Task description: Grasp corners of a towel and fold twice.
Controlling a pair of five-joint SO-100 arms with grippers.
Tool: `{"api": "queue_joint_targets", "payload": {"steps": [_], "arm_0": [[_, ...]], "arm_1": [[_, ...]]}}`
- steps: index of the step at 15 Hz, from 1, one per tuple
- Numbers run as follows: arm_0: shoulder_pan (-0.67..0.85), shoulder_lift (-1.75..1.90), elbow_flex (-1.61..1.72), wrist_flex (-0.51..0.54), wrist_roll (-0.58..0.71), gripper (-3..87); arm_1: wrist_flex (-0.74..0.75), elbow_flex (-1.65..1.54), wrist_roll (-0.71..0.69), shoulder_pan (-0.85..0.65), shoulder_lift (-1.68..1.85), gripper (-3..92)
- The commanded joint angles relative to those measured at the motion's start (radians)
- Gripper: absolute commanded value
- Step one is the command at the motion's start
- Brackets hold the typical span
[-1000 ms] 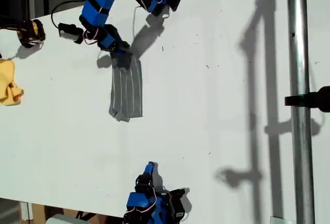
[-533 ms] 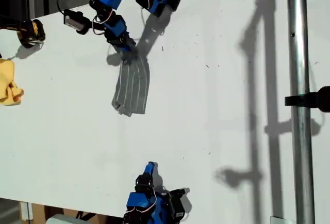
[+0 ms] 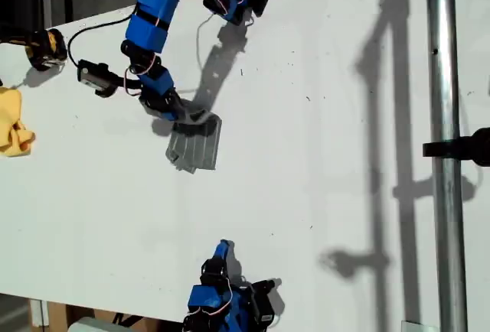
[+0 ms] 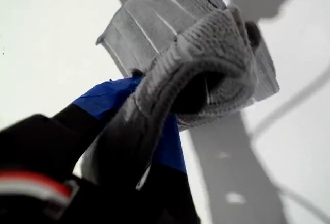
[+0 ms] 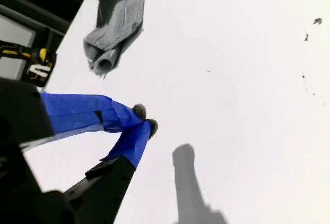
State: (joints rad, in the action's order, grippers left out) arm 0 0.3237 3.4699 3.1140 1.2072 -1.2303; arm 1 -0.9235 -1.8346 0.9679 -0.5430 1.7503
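Swung back toward the tabletop's [image 3: 321,194] middle since a half-second ago, my first gripper [image 3: 186,115] — jaws clamped on the towel [image 3: 195,145] (now bunched shorter) — while my second gripper [image 5: 145,121] rests closed, empty.

Bare white table [image 3: 321,194] around towel [image 3: 195,147], metal pole [image 3: 444,156] apparently well apart
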Motion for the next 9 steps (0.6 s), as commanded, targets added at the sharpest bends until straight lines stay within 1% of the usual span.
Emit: {"api": "queue_joint_targets", "payload": {"steps": [1,6,9], "arm_0": [[-0.006,0.006,0.006,-0.003,0.005,-2.2],[-0.008,0.006,0.006,-0.003,0.003,-2.2],[-0.008,0.006,0.006,-0.003,0.002,-2.2]], "arm_1": [[0.075,0.164,-0.023,0.002,-0.146,-0.2],[0.186,0.462,-0.051,-0.006,-0.552,-0.2],[0.202,0.548,-0.051,-0.006,-0.658,-0.2]]}}
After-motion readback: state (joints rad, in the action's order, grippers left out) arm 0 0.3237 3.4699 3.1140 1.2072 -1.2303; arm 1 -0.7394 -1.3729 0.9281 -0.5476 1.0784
